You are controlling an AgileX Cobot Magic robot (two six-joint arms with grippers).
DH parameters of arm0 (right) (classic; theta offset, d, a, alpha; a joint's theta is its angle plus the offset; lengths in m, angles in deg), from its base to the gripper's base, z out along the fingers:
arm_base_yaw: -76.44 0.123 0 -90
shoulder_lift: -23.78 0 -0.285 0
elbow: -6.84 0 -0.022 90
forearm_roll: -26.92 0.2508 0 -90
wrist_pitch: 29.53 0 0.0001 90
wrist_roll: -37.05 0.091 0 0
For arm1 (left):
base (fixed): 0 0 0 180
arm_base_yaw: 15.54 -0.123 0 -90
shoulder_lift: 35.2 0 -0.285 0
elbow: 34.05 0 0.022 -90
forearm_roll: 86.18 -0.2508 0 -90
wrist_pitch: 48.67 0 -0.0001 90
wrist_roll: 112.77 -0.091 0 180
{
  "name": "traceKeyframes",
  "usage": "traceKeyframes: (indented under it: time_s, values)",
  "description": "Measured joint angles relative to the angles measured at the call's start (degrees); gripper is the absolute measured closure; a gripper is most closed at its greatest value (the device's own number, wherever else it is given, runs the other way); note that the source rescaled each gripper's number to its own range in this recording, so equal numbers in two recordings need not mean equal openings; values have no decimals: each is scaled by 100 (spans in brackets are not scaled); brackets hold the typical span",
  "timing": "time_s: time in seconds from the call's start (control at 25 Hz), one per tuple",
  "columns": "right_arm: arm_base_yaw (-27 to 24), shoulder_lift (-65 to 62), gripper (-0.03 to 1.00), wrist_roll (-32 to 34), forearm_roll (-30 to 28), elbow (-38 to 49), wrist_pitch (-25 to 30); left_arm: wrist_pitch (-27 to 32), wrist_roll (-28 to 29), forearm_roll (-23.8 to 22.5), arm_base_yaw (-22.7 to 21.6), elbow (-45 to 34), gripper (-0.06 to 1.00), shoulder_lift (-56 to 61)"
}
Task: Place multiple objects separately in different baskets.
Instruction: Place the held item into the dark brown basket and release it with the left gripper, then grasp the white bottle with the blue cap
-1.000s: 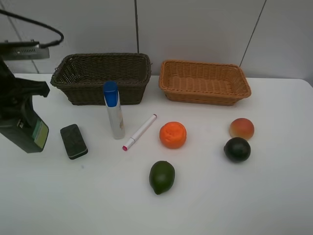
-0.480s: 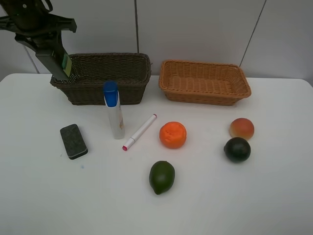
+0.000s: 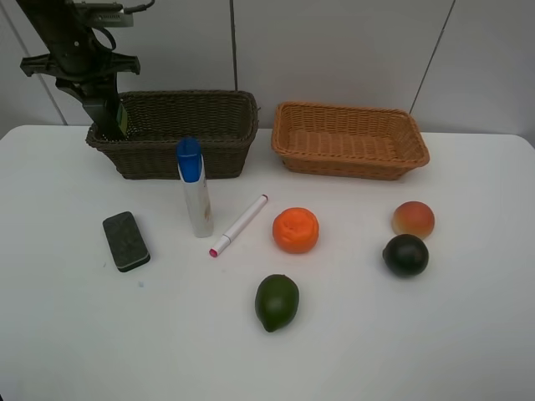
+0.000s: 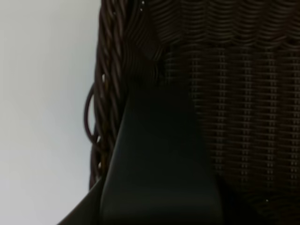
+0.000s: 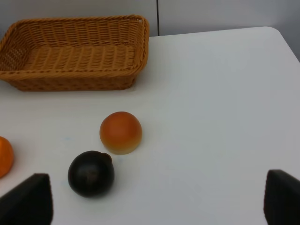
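My left gripper (image 3: 94, 93) is shut on the dark box-shaped block with a green-yellow side and holds it tilted over the left end of the dark brown basket (image 3: 171, 160). The left wrist view shows the block (image 4: 159, 164) close against the basket's weave (image 4: 239, 93). The black eraser block (image 3: 126, 241), the white blue-capped tube (image 3: 196, 188), standing upright, and the pink-capped marker (image 3: 240, 225) are on the table. So are the orange (image 3: 296, 230), lime (image 3: 277, 302), dark round fruit (image 3: 405, 255) and peach (image 3: 413, 219). My right gripper (image 5: 154, 204) is open and empty, short of the dark fruit (image 5: 91, 173) and peach (image 5: 121, 132).
The light orange-tan basket (image 3: 351, 163) stands empty at the back right, also in the right wrist view (image 5: 70, 80). Both baskets sit against the back wall. The table's right edge lies beyond the peach.
My left arm has carried the box-shaped block from low at the table's left edge up and over to the dark basket's left end, then a little lower and to the right.
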Motion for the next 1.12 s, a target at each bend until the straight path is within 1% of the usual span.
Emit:
traceKeyframes:
  time_s: [0.08,0.12,0.16,0.24,0.32,0.36,0.44,0.56,0.64,0.76,0.92,1.12]
  values:
    - [0,0,-3,0,0,0,0,-13,0,71,0,0,58,-82]
    - [0,0,-3,0,0,0,0,-7,-5,93,0,0,52,-94]
    - [0,0,-3,0,0,0,0,-7,-5,97,0,6,43,-95]
    - [0,0,-3,0,0,0,0,-7,-5,104,0,40,17,-95]
    - [0,0,-3,0,0,0,0,118,9,127,0,58,6,-95]
    - [0,0,-3,0,0,0,0,220,32,171,0,95,4,-95]
    - [0,0,-3,0,0,0,0,602,63,309,0,246,2,-95]
    - [0,0,-3,0,0,0,0,1250,68,570,0,751,1,-95]
    - [0,0,-3,0,0,0,0,1327,68,745,0,974,1,-43]
    - [0,0,-3,0,0,0,0,1350,68,899,41,951,1,188]
    - [0,0,-3,0,0,0,0,1350,68,1110,332,300,1,774]
    - [0,0,-3,0,0,0,0,1345,283,1189,1134,-798,1,1571]
